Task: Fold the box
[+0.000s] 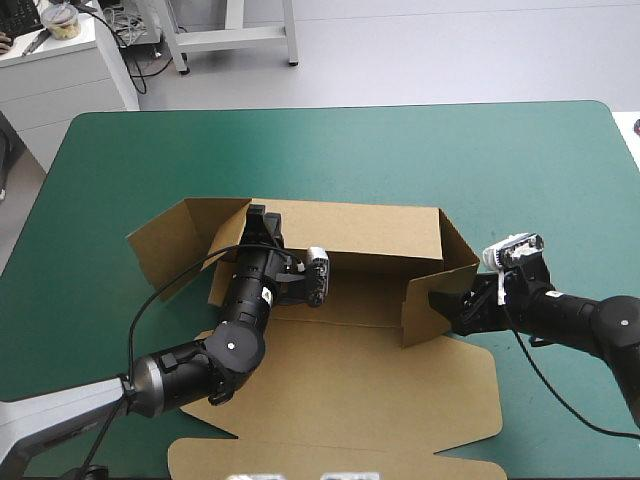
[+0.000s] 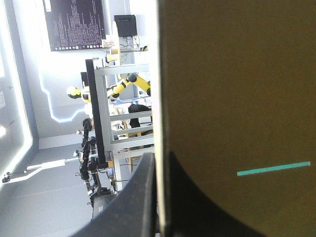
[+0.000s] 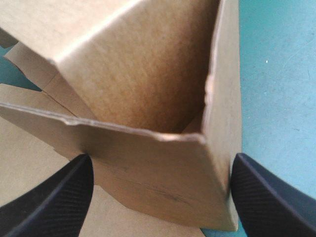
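Brown box (image 1: 360,232), set in the middle of the teal-green cover (image 1: 300,150), is pinched tight at its back wall by the left gripper (image 2: 160,157) so that wall is held up, while its near right corner is straddled by the right gripper (image 3: 161,163), spread wide, probably for tucking.

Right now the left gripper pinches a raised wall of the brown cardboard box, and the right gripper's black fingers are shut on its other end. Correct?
No: the right wrist view shows the right gripper open, its fingers apart either side of a corner of the brown cardboard box. The left gripper does pinch a wall.
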Controlling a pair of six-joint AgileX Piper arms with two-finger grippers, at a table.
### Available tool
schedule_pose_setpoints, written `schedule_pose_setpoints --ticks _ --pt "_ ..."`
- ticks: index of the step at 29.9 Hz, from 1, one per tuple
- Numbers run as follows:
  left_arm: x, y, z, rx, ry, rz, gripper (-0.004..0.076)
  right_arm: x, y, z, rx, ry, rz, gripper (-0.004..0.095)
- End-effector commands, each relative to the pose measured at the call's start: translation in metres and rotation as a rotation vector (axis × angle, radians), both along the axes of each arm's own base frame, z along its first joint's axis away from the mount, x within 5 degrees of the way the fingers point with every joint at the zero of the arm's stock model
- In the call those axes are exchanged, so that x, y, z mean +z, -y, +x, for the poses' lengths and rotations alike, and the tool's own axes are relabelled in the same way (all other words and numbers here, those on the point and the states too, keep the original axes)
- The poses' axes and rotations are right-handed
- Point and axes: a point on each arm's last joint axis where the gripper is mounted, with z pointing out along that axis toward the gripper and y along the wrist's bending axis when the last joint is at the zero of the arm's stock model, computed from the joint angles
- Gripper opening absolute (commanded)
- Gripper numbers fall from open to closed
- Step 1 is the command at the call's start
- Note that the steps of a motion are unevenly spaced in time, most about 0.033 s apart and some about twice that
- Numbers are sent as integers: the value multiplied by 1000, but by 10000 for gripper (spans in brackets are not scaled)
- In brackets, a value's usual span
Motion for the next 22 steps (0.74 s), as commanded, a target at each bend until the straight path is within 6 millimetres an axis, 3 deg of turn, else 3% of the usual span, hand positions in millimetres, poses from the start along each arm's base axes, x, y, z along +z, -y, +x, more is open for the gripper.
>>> schedule_pose_setpoints --ticks 1,22 --pt "19 -4 -1 28 72 -41 -10 8 -1 -3 -62 81 82 714" --pt "11 -3 6 97 87 3 -10 2 -47 6 -145 225 -52 714"
